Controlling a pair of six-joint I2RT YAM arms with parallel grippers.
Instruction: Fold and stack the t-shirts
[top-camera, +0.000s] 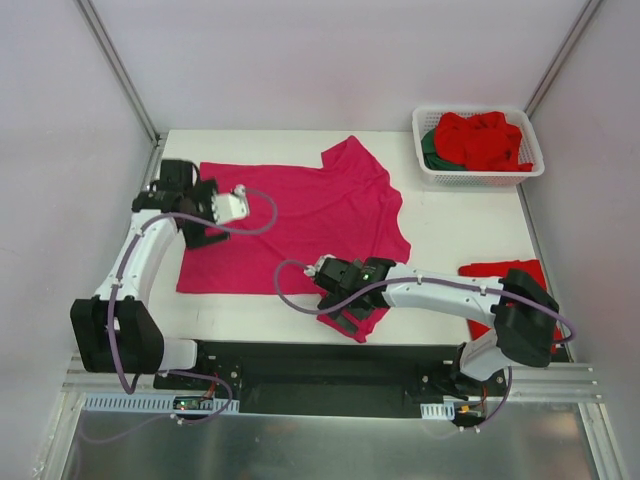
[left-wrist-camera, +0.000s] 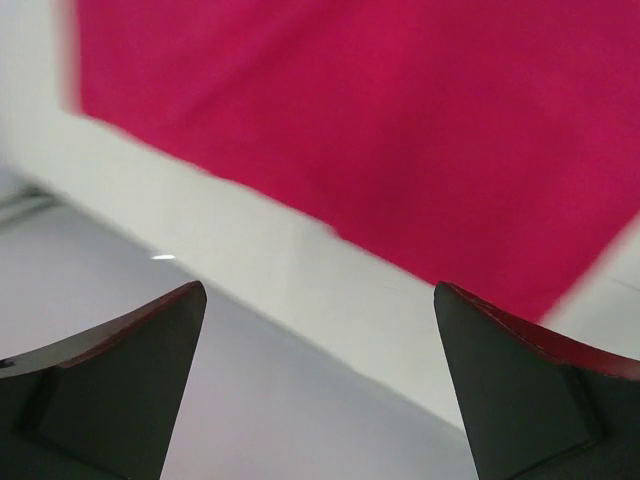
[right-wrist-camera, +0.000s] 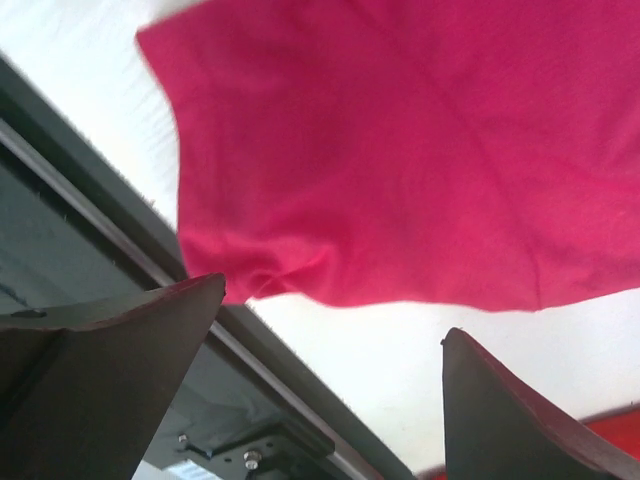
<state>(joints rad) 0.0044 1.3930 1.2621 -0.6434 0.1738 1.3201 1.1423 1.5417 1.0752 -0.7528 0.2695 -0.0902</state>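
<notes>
- Magenta-pink t-shirt (top-camera: 300, 225) lies spread flat on the white bench (top-camera: 450, 240), left of centre. Its straight hem is to the left and both sleeves are toward the right end.
- One sleeve points to the far edge. The other reaches the near edge of the bench, just beside the black mounting rail (top-camera: 330, 365).
- Left end effector (top-camera: 190, 205) is over the left hem of the pink shirt, at its far-left corner. Its jaws are spread wide with nothing between them. The left wrist view shows the shirt edge and bare bench beyond the fingertips (left-wrist-camera: 165, 320). Contact with the cloth cannot be confirmed.
- Right end effector (top-camera: 340, 298) is over the near sleeve of the same shirt. Its jaws are likewise spread wide and grip nothing. The right wrist view shows the rumpled sleeve corner between and beyond the fingers (right-wrist-camera: 150, 330).
- White slotted basket (top-camera: 478, 178) stands at the far-right corner, well apart from the pink shirt.
- It holds a crumpled red t-shirt (top-camera: 485, 140), with a dark green t-shirt (top-camera: 428, 148) showing at its left side.
- A second red t-shirt (top-camera: 500, 268) lies on the bench at the near right, partly hidden by the right arm (top-camera: 440, 293).
</notes>
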